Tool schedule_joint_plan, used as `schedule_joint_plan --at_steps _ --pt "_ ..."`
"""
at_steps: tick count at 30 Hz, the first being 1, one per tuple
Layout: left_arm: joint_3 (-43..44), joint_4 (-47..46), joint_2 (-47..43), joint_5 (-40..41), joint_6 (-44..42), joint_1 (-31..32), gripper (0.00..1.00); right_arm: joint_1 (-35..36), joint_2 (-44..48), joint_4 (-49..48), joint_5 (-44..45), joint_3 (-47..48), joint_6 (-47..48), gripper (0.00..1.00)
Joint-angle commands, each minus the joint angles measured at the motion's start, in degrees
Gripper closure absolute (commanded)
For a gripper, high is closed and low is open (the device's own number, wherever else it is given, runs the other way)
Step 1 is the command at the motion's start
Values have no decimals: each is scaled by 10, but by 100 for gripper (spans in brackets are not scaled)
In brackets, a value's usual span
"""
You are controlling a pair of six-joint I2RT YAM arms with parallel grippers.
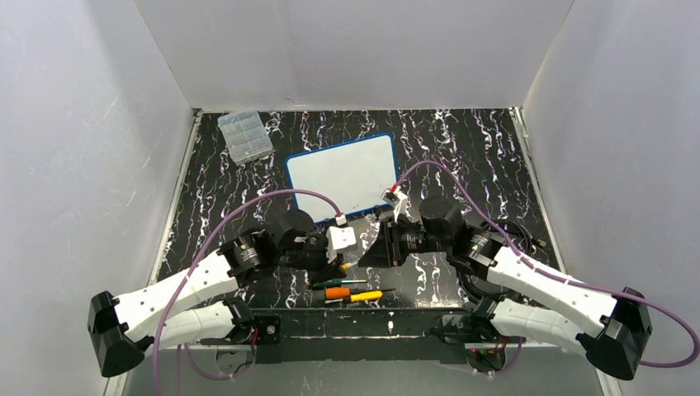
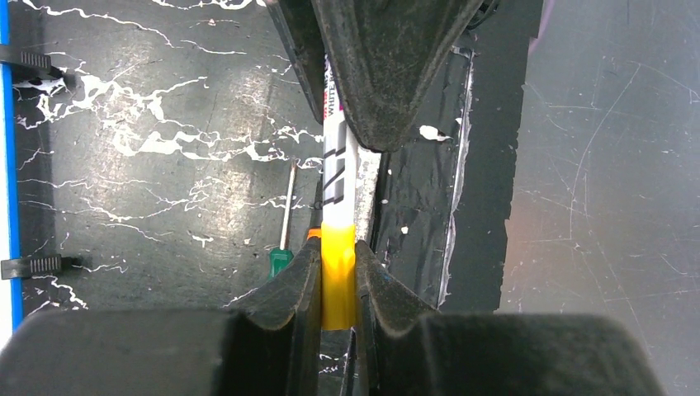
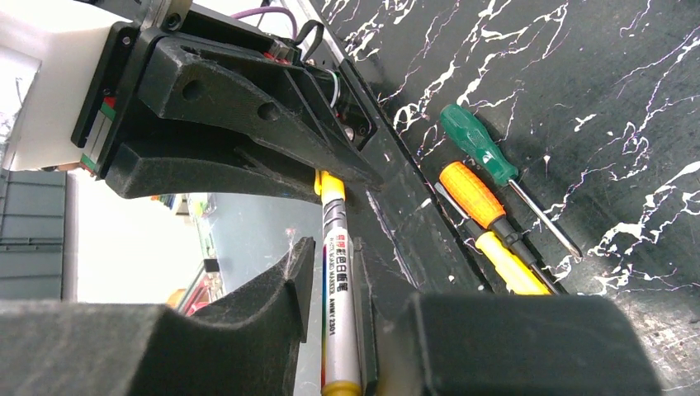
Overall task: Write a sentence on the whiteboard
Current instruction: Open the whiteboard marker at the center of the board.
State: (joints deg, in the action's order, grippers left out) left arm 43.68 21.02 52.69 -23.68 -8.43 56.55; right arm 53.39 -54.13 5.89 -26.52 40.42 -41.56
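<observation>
The whiteboard (image 1: 340, 173), white with a blue frame, lies flat at mid table; its face shows no writing, so the sentence is not in view. Its blue edge shows in the left wrist view (image 2: 8, 165). Both grippers meet just in front of it, above the table's near edge. My left gripper (image 2: 338, 247) is shut on the yellow cap (image 2: 338, 285) of a whiteboard marker. My right gripper (image 3: 334, 252) is closing around the marker's silver barrel (image 3: 338, 289). The marker is off the table, held by my left gripper alone.
A green screwdriver (image 3: 479, 147), an orange one (image 3: 475, 191) and a yellow one (image 3: 512, 264) lie on the black marbled mat near the front edge (image 1: 351, 289). A clear plastic compartment box (image 1: 245, 134) stands at the back left. White walls enclose the table.
</observation>
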Motion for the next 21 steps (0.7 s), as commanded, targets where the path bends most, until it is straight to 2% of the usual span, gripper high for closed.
schedule_joint_plan --at_steps 1,8,11,14,15,21 --pt "19 5 -1 -25 1 -3 100 2 2 -28 3 21 7 69" --pt "18 4 -5 -30 0 -3 100 2 18 -54 21 6 -8 70" --pt "18 6 -5 -27 -1 -2 100 2 23 -54 18 2 -13 79" --pt "18 6 -5 -22 -1 -3 100 2 24 -54 8 2 -14 96" --pt "18 6 -6 -20 -1 -3 100 2 24 -54 6 3 -15 99" --pt "16 11 -7 -4 -10 -3 100 1 51 -25 45 35 8 99"
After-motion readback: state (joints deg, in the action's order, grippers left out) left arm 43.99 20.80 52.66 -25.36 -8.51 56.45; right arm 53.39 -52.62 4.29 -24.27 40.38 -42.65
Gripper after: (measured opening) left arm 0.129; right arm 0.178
